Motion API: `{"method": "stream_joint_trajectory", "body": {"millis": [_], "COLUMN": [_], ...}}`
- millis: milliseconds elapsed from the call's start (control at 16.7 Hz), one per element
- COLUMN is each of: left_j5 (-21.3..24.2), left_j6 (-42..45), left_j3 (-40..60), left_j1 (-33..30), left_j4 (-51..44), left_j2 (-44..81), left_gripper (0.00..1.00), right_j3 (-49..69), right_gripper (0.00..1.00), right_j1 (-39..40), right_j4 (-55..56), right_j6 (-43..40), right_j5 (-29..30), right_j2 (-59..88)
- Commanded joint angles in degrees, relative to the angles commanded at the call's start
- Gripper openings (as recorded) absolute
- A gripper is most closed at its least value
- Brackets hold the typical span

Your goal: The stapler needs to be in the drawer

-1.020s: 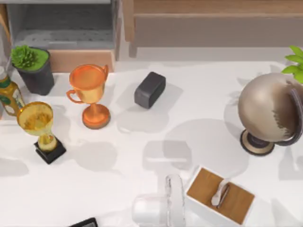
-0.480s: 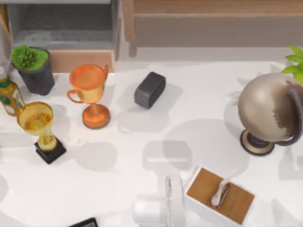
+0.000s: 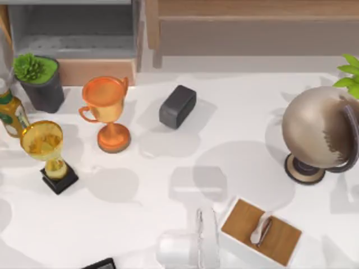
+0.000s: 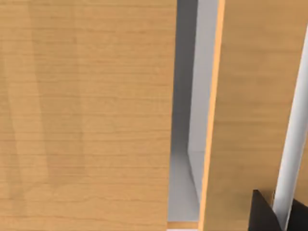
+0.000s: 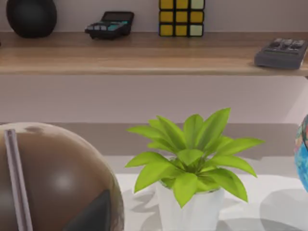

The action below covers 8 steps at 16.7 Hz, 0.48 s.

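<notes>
Since the white counter (image 3: 241, 112) is crowded, the route matters as much as the grasp. At the upper left of the top view the drawer (image 3: 95, 72) stands open, grey floor bare. The orange trophy (image 3: 106, 112) and dark grey block (image 3: 178, 106) sit below it. The stapler (image 3: 100, 263) lies at the bottom edge, left of centre, well apart from the drawer. I cannot tell how either arm's jaws stand. I would grip across the stapler's slim body, lift high, then pass above the trophies.
</notes>
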Motion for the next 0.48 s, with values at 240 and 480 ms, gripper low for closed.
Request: {"method": "stream_joint_trajectory", "body": {"millis": [240,480], "left_j5": [-2.5,-4.4], "left_j6": [-0.1,-0.3], "left_j3": [6.7,12.1], "left_j1": [-2.3,-4.3], "left_j4": [-3.7,-6.6], "left_j2": [3.2,5.2], "left_gripper": [0.0,0.0], "right_j3": [0.0,0.0], "right_gripper": [1.0,1.0], "right_j1": [0.0,0.0], "right_j4": [0.0,0.0], "right_j6": [0.0,0.0], "right_j5": [0.0,0.0], "right_j2": [0.0,0.0]}}
